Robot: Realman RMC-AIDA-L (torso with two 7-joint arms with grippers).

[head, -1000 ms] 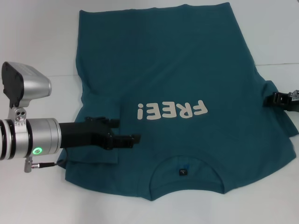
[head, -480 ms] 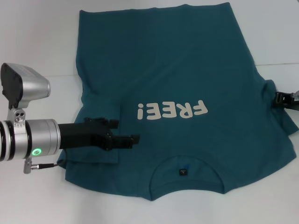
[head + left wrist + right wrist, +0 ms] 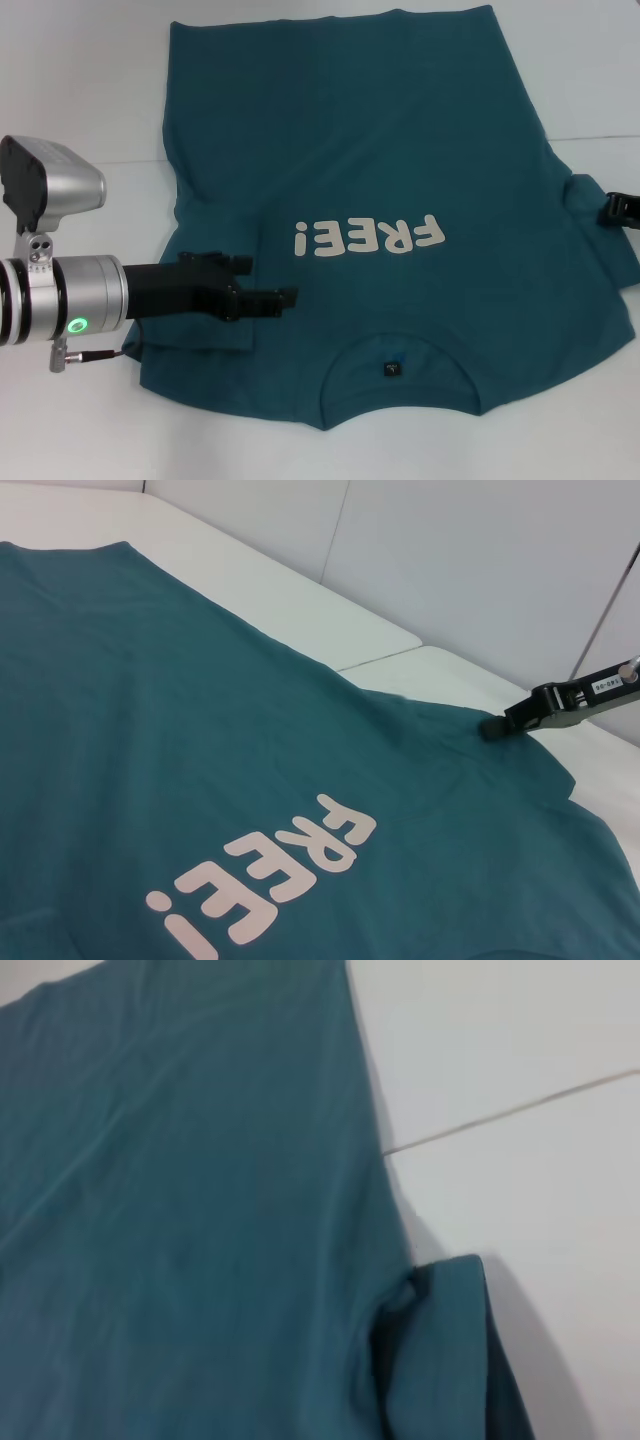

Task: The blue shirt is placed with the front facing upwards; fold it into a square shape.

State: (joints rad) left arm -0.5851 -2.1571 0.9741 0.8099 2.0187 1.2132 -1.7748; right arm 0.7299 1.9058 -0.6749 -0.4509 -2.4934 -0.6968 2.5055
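Fabric of the blue shirt (image 3: 400,150) covers most of the white worktop (image 3: 80,90), lying flat with its chest side up. The cream "FREE!" print (image 3: 368,238) reads upside down in the head view, and the round neck with its small dark tag (image 3: 390,369) lies at the near edge, closest to the robot. The hem is at the far end.

On the robot's left, the sleeve (image 3: 215,290) is folded inward, so that it lies as a flap on top of the shirt's body beside the print. The left gripper (image 3: 270,298) reaches in from the left over this folded flap, low against the cloth. Its dark fingers (image 3: 275,297) stand apart and point toward the shirt's middle; whether any fabric is pinched between them cannot be told from these views.

On the robot's right, the other sleeve (image 3: 600,225) is spread outward on the worktop, with a small turned-over bit at its edge (image 3: 440,1290). The right gripper (image 3: 618,208) is at the frame's right border, just beside that sleeve's outer edge. In the left wrist view its dark tip (image 3: 520,716) sits at the cloth's edge; how far its fingers are spread cannot be told, nor whether they touch the fabric.

A thin seam (image 3: 520,1110) runs across the worktop past the shirt's right side.
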